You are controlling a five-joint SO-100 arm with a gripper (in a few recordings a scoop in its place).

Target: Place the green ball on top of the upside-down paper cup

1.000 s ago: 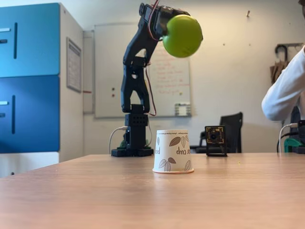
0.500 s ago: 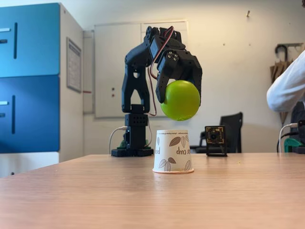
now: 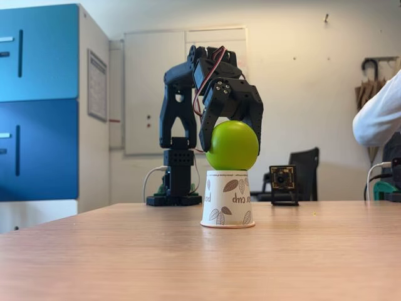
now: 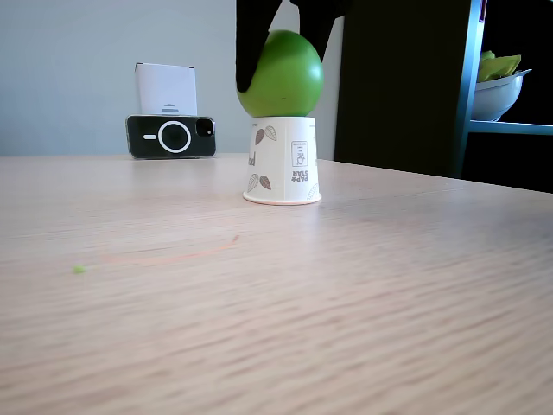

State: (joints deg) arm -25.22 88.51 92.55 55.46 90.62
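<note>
The green ball (image 3: 233, 149) (image 4: 285, 79) rests on the flat top of the upside-down paper cup (image 3: 227, 200) (image 4: 282, 164), a white cup with brown leaf prints standing mid-table. My black gripper (image 3: 230, 139) (image 4: 282, 54) comes down over the ball from above, one finger on each side of it, shut on it. In both fixed views the fingers (image 3: 205, 135) (image 4: 248, 73) press against the ball's flanks. The ball's underside sits at the cup's top edge; the contact itself is too small to judge.
Behind the cup stand the arm's base (image 3: 178, 185) and a small camera on a stand (image 3: 283, 183). A person's white sleeve (image 3: 377, 119) is at the right edge. A phone (image 4: 171, 136) leans against a white box (image 4: 166, 86); a dark shelf holds a bowl (image 4: 497, 93).
The gripper swung down from high above the table with the ball in it and brought it onto the cup's top. The cup has not moved.
</note>
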